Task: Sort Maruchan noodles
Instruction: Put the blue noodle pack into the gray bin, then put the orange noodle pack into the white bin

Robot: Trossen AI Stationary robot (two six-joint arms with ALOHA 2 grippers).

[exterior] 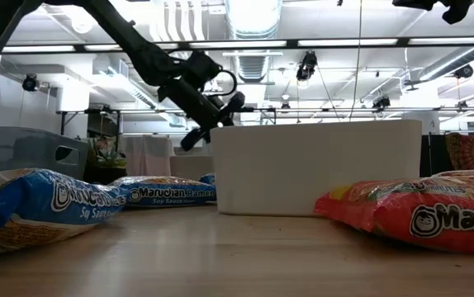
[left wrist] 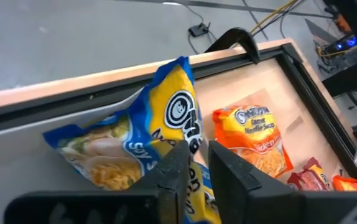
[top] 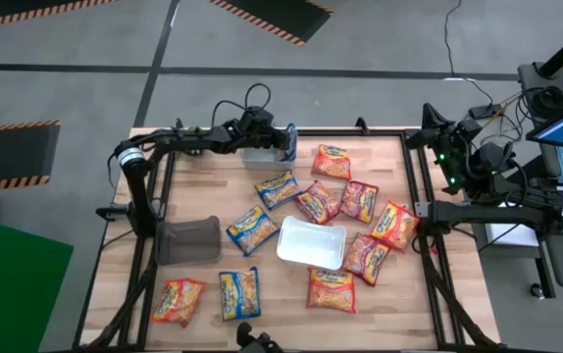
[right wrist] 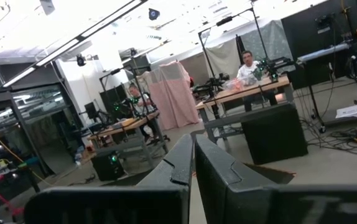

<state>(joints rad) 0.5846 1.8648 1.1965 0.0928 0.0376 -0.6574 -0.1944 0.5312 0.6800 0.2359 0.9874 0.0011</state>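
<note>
My left gripper (top: 287, 143) reaches along the table's far edge and stands over the clear tray (top: 258, 153). A blue-and-yellow Maruchan noodle packet (left wrist: 147, 130) lies slanted in that tray (left wrist: 35, 168), one corner up at the tray's far wall. The gripper's fingers (left wrist: 200, 171) stand a narrow gap apart at the packet's near end. My right gripper (right wrist: 194, 163) is shut on nothing, raised beside the table's right edge (top: 436, 137) and pointing into the room. More packets lie loose on the table: blue (top: 278, 188), orange (top: 332, 162), red (top: 360, 201). My left gripper has one finger (left wrist: 173, 169) on either side of the packet's near end (left wrist: 198, 144), coming slanting down from the table's left. A gap shows between the fingers, and I cannot tell whether they touch the packet. The packet's body rests in the clear tray.
A white tray (top: 311, 242) stands mid-table and a dark grey tray (top: 188, 241) at the left. Packets lie around them: blue (top: 252, 227) (top: 239, 292), orange (top: 179, 299) (top: 331, 289) (top: 391, 226), red (top: 318, 201) (top: 367, 257). Black frame rails border the table.
</note>
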